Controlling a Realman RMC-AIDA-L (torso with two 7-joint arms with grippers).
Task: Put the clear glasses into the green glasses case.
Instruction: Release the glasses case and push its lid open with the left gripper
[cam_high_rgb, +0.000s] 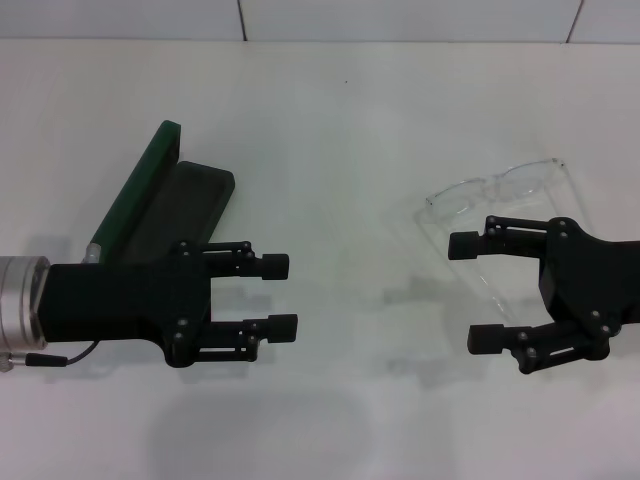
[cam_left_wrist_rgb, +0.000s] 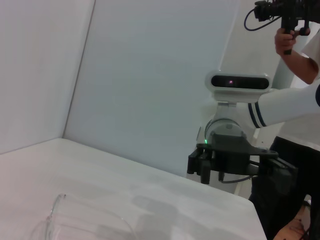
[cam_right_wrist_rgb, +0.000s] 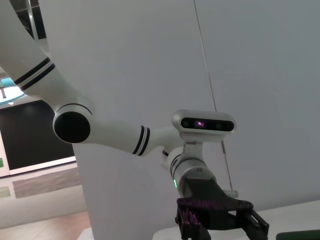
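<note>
Clear glasses (cam_high_rgb: 497, 190) lie on the white desk (cam_high_rgb: 340, 120) on the robot's right side, front frame toward the far edge, temple arms running back toward the robot. Part of the nearer temple region is covered by the right claw in the head view. In the left wrist view a curved piece of the transparent frame (cam_left_wrist_rgb: 57, 210) shows at the near edge of the desk.

Green glasses case (cam_high_rgb: 165, 205) sits on the left side, well apart from the glasses. Lid is up, green shell standing at the outer side, dark lining of the tray facing upward. Its near end is hidden behind the left arm. A sliver of green (cam_right_wrist_rgb: 300, 235) shows in the right wrist view.

Left claw (cam_high_rgb: 275, 296): fingers spread, nothing between them, held above the desk just inward of the case's near end, pointing toward the centre.

Right claw (cam_high_rgb: 478, 292): fingers spread wide, nothing held, pointing toward the centre, its upper finger (cam_high_rgb: 470, 243) overlapping the glasses in the head view; contact cannot be judged.

Both claws face each other across bare desk.
</note>
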